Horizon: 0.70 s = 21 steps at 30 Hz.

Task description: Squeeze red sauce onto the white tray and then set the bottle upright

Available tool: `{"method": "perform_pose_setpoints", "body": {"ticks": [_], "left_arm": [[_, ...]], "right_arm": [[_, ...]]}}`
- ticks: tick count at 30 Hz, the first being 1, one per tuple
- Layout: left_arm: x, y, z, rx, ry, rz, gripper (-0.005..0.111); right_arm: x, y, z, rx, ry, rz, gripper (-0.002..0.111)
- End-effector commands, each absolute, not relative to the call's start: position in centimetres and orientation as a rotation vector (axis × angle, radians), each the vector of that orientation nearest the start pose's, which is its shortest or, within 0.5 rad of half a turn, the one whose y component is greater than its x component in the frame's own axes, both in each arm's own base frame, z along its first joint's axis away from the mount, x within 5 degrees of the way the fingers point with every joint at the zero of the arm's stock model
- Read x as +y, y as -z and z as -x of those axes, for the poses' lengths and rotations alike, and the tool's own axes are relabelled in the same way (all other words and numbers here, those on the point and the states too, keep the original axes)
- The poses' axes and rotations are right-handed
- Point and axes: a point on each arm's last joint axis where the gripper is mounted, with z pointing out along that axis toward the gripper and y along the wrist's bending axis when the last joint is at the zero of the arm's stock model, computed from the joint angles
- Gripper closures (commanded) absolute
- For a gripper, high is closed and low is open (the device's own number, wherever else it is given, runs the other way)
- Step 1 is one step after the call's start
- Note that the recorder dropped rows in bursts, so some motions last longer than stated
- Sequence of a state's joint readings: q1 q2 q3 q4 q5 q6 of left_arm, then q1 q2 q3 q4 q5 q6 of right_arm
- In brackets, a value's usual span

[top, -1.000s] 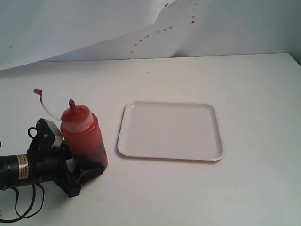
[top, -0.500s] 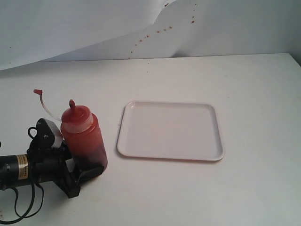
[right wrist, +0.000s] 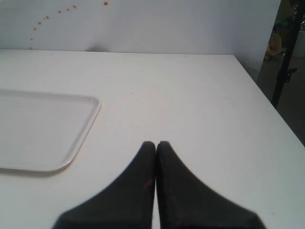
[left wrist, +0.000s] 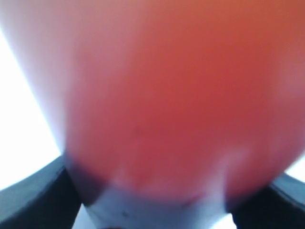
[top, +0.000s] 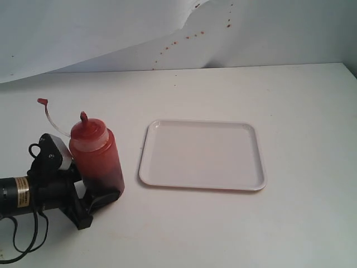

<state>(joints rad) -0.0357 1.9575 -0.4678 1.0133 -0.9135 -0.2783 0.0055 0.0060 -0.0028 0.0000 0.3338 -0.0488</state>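
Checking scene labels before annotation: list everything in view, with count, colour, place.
squeeze bottle: 1, translucent with a red nozzle, left of the tray, roughly upright
red sauce: 1 fill, dark red, inside the bottle
cap: 1, red, on a thin tether off the bottle's top
white tray: 1, white, flat on the table near its middle
table: 1, white, under everything
backdrop paper: 1, white with small red specks, behind the table
left gripper: 1, black, closed on the bottle's lower body
right gripper: 1, black, shut, holding nothing, over the table beside the tray
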Motion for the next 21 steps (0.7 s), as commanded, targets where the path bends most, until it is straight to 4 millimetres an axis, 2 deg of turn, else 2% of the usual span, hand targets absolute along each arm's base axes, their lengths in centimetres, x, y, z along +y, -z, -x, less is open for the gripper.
{"method": "perform_pose_setpoints", "body": {"ticks": [1,3,5,7,11,14,17,21], "left_arm": [[-7.1,-10.2,-25.6,1.892,0.599,-0.852,0.107],[-7.1,-11.2,-25.7,1.858,0.581,-0.855,0.107],[-7.0,-12.2,-25.9,1.829,0.551,-0.826,0.107],[-6.8,-13.5,-26.6,1.793,0.509,-0.779,0.107],[-6.8,-15.7,-28.2,1.731,0.432,-0.776,0.107],[-7.5,-16.6,-29.9,1.771,0.333,-0.839,0.107],[-9.3,-17.7,-31.5,1.783,0.251,-0.912,0.107],[-11.3,-20.3,-33.2,1.645,0.165,-1.017,0.107]], "right_arm": [[-0.2,-18.4,-5.4,1.809,0.108,0.105,0.108],[-0.3,-18.7,-5.5,1.771,0.174,0.158,0.108],[0.1,-19.5,-5.6,1.687,-0.001,0.012,0.108],[0.0,-21.0,-5.6,1.522,-0.024,-0.017,0.108],[-0.6,-23.7,-5.1,1.196,-0.228,-0.242,0.108],[-0.4,-23.9,-5.0,1.181,-0.271,-0.248,0.108],[-0.2,-24.7,-5.2,1.19,-0.309,-0.246,0.108],[0.4,-26.6,-7.2,1.313,-0.357,-0.213,0.108]]}}
